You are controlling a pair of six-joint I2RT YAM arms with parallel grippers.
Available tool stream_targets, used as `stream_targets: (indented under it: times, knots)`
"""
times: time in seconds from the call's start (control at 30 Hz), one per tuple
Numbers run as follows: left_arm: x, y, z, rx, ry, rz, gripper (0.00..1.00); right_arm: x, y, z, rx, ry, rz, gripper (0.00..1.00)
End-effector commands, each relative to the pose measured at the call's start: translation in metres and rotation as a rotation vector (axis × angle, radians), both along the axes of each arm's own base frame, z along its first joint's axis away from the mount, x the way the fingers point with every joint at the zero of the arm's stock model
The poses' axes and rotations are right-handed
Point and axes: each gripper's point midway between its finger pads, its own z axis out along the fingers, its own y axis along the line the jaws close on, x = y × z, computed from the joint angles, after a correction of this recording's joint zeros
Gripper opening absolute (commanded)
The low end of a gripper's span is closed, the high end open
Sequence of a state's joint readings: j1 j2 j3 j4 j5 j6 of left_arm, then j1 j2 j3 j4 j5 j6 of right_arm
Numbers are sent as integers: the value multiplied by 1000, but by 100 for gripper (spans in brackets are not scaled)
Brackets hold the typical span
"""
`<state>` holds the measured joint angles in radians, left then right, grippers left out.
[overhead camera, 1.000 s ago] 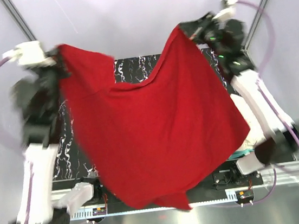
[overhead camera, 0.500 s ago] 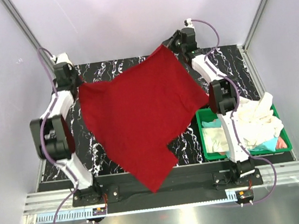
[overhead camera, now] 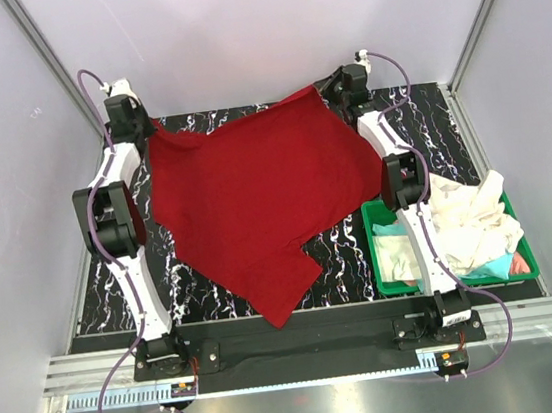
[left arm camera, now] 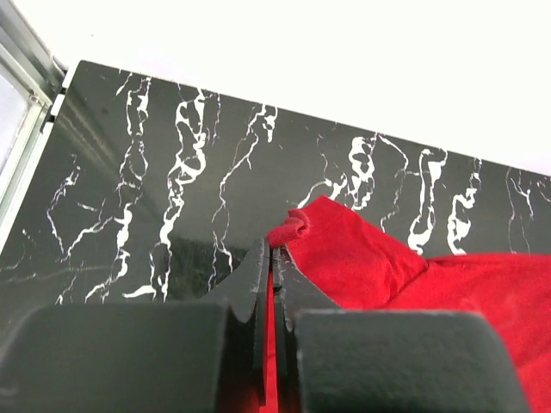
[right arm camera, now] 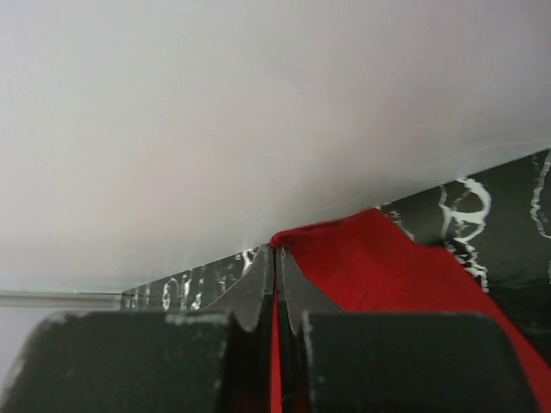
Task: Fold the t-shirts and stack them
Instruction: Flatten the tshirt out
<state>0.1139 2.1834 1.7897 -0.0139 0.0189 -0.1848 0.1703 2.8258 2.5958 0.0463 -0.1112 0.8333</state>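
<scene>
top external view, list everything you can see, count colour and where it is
red t-shirt: 1, deep red, spread across the middle of the table, two far corners pinched
green bin: 1, green, near right on the table
cream-white cloth: count unclear, heaped in the bin and spilling over its rim
teal cloth: at least 1, in the bin, mostly buried
pinkish cloth: 1 scrap showing, in the bin's near right corner
table: 1, black with white veins
left claw: 1, black, far left, shut on the red t-shirt
right claw: 1, black, far right, shut on the red t-shirt
</scene>
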Motion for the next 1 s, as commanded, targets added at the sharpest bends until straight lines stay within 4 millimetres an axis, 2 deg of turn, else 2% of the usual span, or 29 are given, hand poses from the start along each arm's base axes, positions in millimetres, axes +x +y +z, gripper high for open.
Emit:
stream_targets:
  times: [0.0,0.1,0.23,0.27,0.3,0.33,0.37,0.4,0.43,0.47,0.53,0.6,0.63,0.7,0.73,0.77,0.8,0.83,0.87,0.9,0.93,0.97]
  knots:
    - [16,11,31,14,-80,26,0,13,-12,37,38,-114,-57,0]
    - [12,21,28,24,-44,99,0,16,-24,37,35,-116,-86,1]
    - [7,27,37,33,-46,134,0,19,-35,47,44,-128,-113,6]
    - [6,26,38,35,-46,133,1,19,-36,50,47,-136,-115,9]
    - [6,26,41,31,-48,133,4,19,-36,55,49,-143,-116,24]
    - [5,26,44,34,-49,137,14,19,-36,57,47,-144,-116,36]
    - [3,28,47,37,-50,146,28,19,-36,58,41,-143,-114,41]
    - [0,29,48,35,-40,155,33,17,-37,57,30,-132,-108,42]
    - [-3,33,56,41,-46,179,39,15,-39,67,14,-134,-103,42]
    - [-7,34,57,38,-35,191,57,13,-42,67,3,-113,-101,43]
    - [-15,39,68,51,-25,229,75,3,-51,76,-17,-57,-97,46]
    - [-28,35,80,58,-5,233,77,-11,-52,66,-37,43,-72,46]
    - [-34,34,83,63,4,243,77,-20,-53,87,-62,33,-53,48]
    - [-55,20,89,52,29,227,74,-43,-39,75,-87,130,19,52]
    - [-63,9,90,35,33,193,72,-55,-35,94,-115,123,47,53]
    - [-76,-2,69,17,84,169,69,-69,-23,82,-135,175,87,55]
    - [-89,-20,83,6,67,134,68,-86,-21,91,-150,213,105,56]
    - [-99,-35,78,-12,87,94,66,-98,-17,89,-166,245,121,56]
    - [-117,-48,50,-33,165,70,65,-113,-11,71,-173,310,143,56]
    - [-132,-67,56,-51,164,35,65,-127,0,66,-178,344,175,59]
    - [-144,-80,45,-83,195,8,64,-140,6,80,-189,332,202,60]
    - [-165,-95,18,-146,266,3,64,-155,11,64,-197,384,231,61]
